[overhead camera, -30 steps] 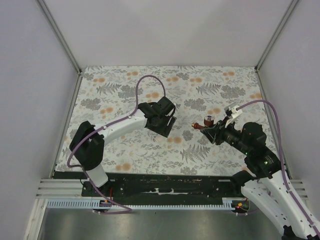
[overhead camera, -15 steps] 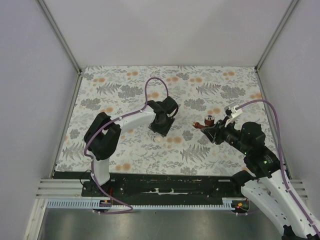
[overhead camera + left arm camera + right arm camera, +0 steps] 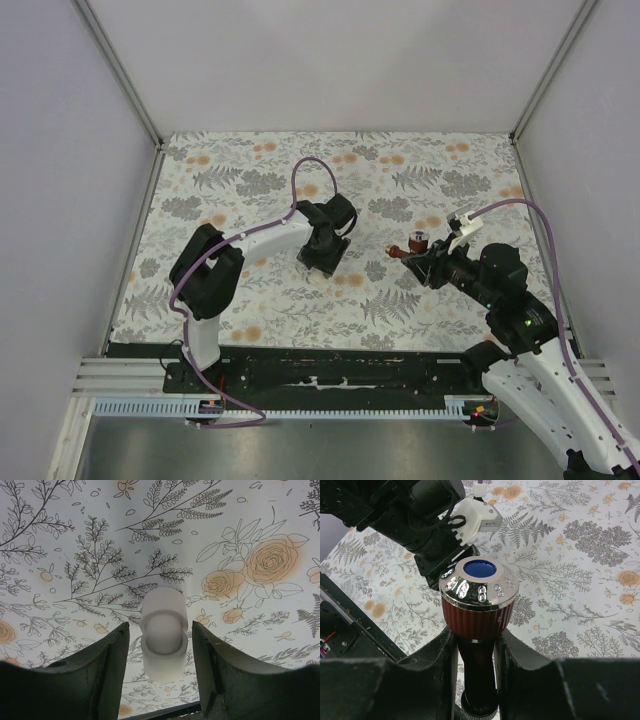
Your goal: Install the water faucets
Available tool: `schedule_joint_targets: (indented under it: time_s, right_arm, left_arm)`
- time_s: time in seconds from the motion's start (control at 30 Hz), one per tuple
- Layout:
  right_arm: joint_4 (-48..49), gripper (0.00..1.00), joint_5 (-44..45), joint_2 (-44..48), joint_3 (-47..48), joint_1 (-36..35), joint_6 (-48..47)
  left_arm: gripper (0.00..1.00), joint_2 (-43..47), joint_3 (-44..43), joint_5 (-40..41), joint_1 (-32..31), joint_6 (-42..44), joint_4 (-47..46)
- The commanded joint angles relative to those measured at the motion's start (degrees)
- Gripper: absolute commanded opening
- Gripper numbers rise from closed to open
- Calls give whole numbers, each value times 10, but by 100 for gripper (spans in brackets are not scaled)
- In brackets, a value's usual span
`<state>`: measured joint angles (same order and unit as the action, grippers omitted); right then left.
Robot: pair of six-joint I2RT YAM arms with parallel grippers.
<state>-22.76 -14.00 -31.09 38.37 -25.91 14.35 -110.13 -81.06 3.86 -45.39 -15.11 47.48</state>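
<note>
The water faucet (image 3: 479,611), dark red-brown with a chrome-rimmed knob and blue cap, is held by its stem. It also shows in the top view (image 3: 408,246), above the cloth right of centre. My right gripper (image 3: 476,647) is shut on that stem; it also shows in the top view (image 3: 424,262). A small white cylindrical pipe fitting (image 3: 163,632) lies on the flowered cloth. My left gripper (image 3: 160,630) is open and straddles the fitting, with a gap on each side. In the top view the left gripper (image 3: 325,252) hides most of the fitting.
The flowered tablecloth (image 3: 250,190) covers the table between grey side walls. The left arm's black wrist with its white camera (image 3: 479,514) sits just beyond the faucet in the right wrist view. A black base rail (image 3: 320,365) runs along the near edge.
The left arm has raised its elbow and brought its gripper a little right and down over the fitting. The right gripper with the faucet has barely moved.
</note>
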Motion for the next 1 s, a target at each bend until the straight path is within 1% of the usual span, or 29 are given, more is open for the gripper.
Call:
schedule_joint_targets:
  time_s: [0.0, 0.5, 0.57, 0.6, 0.87, 0.9, 0.93, 0.97]
  right_arm:
    - [30, 0, 7, 4, -1, 1, -5]
    - [29, 0, 11, 12, -7, 1, -5]
    - [29, 0, 12, 13, -7, 1, -5]
    - [29, 0, 12, 13, -8, 1, -5]
    - [30, 0, 13, 14, -6, 1, -5]
    - [30, 0, 13, 14, -5, 1, -5]
    - [29, 0, 13, 16, -5, 1, -5]
    - [28, 0, 13, 16, -4, 0, -5]
  left_arm:
    - [59, -11, -16, -7, 0, -16, 5]
    - [58, -30, -23, -21, 0, -28, 2]
    - [56, -30, -21, -22, 0, -30, 3]
    - [53, -29, -20, -23, 1, -30, 2]
    - [50, -23, -7, -18, 0, -30, 2]
    - [49, -24, -5, -18, 1, -30, 2]
    - [45, -24, -4, -21, 1, -30, 2]
    - [43, -23, -3, -23, 1, -31, 2]
